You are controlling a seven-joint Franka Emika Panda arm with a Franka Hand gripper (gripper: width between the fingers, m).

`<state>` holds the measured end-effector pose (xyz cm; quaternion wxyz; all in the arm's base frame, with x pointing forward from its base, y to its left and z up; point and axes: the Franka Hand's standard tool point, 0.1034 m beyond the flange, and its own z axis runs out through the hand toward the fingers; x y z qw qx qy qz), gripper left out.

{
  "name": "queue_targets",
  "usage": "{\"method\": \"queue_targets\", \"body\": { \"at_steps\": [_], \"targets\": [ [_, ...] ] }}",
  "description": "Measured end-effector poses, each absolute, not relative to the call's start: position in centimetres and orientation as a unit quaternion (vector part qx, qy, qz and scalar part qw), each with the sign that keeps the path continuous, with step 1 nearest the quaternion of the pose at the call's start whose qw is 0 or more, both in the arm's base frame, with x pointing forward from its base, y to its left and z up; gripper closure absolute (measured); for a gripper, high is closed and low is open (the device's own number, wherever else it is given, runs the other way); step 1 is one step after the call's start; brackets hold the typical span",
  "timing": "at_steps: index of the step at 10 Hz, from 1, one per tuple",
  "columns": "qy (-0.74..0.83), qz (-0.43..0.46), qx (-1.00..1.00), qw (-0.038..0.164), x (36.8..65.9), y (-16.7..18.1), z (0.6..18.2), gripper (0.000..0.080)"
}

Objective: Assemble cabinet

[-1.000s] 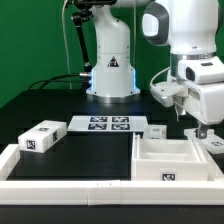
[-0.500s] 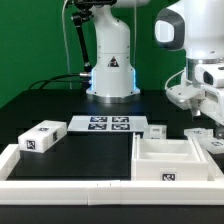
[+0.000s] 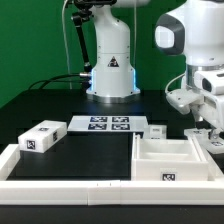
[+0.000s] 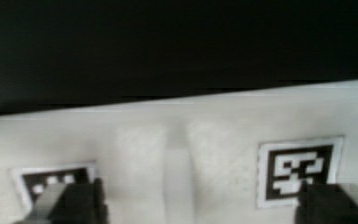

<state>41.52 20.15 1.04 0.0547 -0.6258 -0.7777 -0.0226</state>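
The cabinet's open box body (image 3: 165, 155) lies at the front right of the exterior view. A white tagged block (image 3: 40, 137) lies at the left, and a small white block (image 3: 157, 130) lies behind the box body. My gripper (image 3: 204, 127) hangs just above another white tagged block (image 3: 214, 143) at the far right. In the wrist view this block (image 4: 185, 140) fills the lower part of the picture, with a tag on either side. The gripper (image 4: 202, 208) is open, its dark fingers (image 4: 66, 205) standing wide apart over the block. I cannot tell whether they touch it.
The marker board (image 3: 100, 124) lies flat in the middle, in front of the robot's base (image 3: 110, 75). Low white border rails (image 3: 60, 182) run along the front and left edges. Black cables trail at the back left.
The arm has swung toward the exterior view's right and lowered, bringing the gripper over the far-right white block. The parts on the table have not moved.
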Motion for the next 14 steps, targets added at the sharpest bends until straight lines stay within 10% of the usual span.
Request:
{"method": "queue_targets", "body": {
  "at_steps": [2,4,9,14],
  "targets": [
    [-0.775,-0.028,-0.629,0.053,41.7,20.1,1.0,0.0403],
    [-0.771,-0.028,-0.634,0.052,42.0,20.0,1.3,0.0733],
    [-0.764,-0.024,-0.643,0.052,42.1,19.4,1.4,0.0732],
    [-0.709,-0.019,-0.705,0.018,43.4,13.1,6.1,0.0731]
  ]
}}
